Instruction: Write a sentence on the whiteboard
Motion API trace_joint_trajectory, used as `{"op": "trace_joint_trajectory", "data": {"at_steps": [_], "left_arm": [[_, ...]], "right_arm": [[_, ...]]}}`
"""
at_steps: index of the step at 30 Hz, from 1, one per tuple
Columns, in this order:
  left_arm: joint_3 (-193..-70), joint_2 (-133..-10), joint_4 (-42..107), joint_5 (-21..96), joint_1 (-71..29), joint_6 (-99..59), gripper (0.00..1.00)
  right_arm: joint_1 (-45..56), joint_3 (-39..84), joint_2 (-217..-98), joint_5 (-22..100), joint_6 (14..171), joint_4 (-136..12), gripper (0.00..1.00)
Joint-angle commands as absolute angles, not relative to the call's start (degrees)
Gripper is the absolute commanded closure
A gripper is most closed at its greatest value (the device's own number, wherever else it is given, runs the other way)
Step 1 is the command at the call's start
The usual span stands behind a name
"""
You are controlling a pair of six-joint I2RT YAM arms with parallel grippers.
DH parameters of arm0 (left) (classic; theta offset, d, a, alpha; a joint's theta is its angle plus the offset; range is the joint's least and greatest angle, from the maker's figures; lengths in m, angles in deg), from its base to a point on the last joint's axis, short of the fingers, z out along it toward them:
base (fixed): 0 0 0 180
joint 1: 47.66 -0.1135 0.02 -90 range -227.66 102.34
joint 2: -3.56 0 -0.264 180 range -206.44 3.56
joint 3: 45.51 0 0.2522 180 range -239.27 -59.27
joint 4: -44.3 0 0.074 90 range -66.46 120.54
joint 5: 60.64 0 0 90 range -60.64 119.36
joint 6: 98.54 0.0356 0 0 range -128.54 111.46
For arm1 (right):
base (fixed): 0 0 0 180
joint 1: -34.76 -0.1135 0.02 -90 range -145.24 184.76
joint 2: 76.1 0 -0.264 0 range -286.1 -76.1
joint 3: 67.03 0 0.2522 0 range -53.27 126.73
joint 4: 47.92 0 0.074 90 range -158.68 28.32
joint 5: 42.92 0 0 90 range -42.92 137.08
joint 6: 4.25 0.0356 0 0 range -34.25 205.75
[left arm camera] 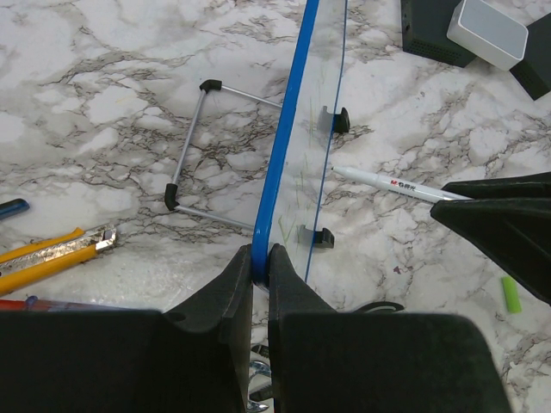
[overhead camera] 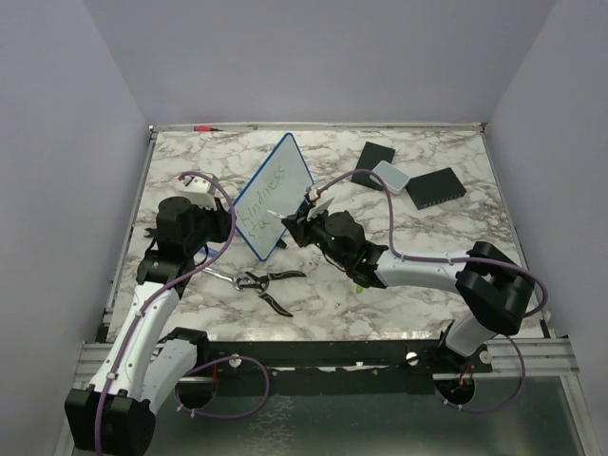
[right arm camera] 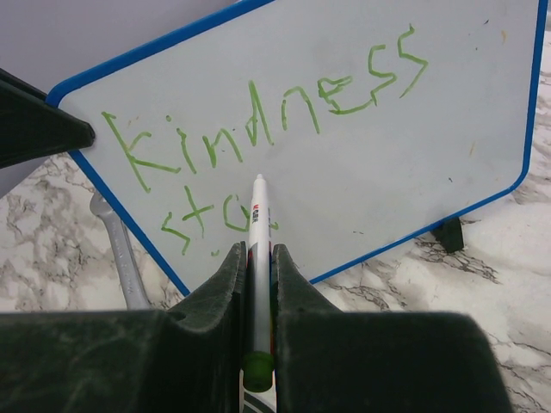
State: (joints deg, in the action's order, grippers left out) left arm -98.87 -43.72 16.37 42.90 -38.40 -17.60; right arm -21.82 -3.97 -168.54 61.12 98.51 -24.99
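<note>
The right gripper (right arm camera: 258, 255), closed on the marker (right arm camera: 256, 215), aims it straight at the whiteboard (right arm camera: 387, 172) ahead; the left gripper (left arm camera: 260, 258) clamps its frame.

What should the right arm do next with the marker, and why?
Probably a short stroke rightward to finish the letter under the tip. The right gripper is shut on the marker, whose tip sits at the whiteboard on the second line; the sentence so far reads "kindness" above a few letters starting "st". The left gripper clamps the blue frame, steadying it.
</note>
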Motion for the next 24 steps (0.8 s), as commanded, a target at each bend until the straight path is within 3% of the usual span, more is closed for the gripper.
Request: {"op": "trace_joint_trajectory", "data": {"at_steps": [1,24], "left_arm": [[-98.4,-43.3,16.0,42.9,-38.0,-16.7,0.97],[-98.4,-43.2,16.0,43.0,-37.9,-16.7,0.97]], "right_arm": [[-22.1,-2.7,-169.6,60.4,97.4,-24.0,0.99],[-22.1,0.4,-174.1,60.0,97.1,-25.5,0.99]]}}
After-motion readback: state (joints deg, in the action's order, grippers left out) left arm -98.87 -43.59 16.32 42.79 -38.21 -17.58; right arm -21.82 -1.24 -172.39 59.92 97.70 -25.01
